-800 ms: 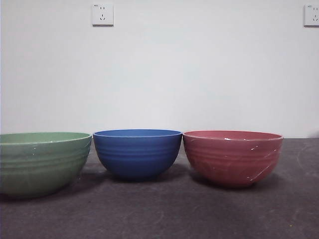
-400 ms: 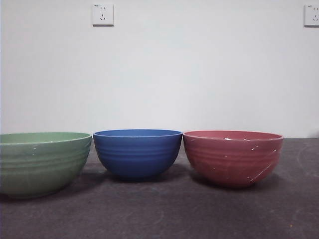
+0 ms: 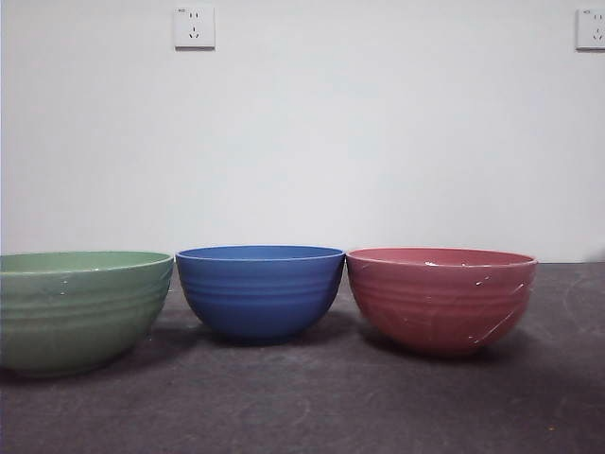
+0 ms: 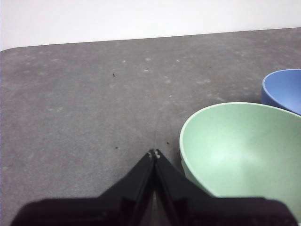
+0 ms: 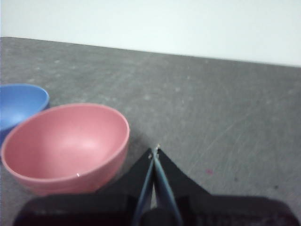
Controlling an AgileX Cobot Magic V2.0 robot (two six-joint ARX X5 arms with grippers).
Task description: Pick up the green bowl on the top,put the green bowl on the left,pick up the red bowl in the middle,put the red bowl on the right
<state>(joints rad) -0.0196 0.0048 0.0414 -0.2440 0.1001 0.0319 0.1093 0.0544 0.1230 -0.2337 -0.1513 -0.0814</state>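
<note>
The green bowl [image 3: 80, 307] stands upright on the table at the left of the front view. It also shows in the left wrist view [image 4: 244, 150], empty. The red bowl [image 3: 440, 298] stands upright at the right, touching or nearly touching a blue bowl [image 3: 260, 290] in the middle. It also shows in the right wrist view [image 5: 66, 146], empty. My left gripper [image 4: 154, 154] is shut and empty, held back beside the green bowl. My right gripper [image 5: 155, 150] is shut and empty, held back beside the red bowl. Neither gripper shows in the front view.
The three bowls stand in a row on a dark grey table [image 3: 312, 407]. A white wall with two sockets [image 3: 194, 27] is behind. The blue bowl's rim shows in the left wrist view [image 4: 282, 89] and in the right wrist view [image 5: 19, 103].
</note>
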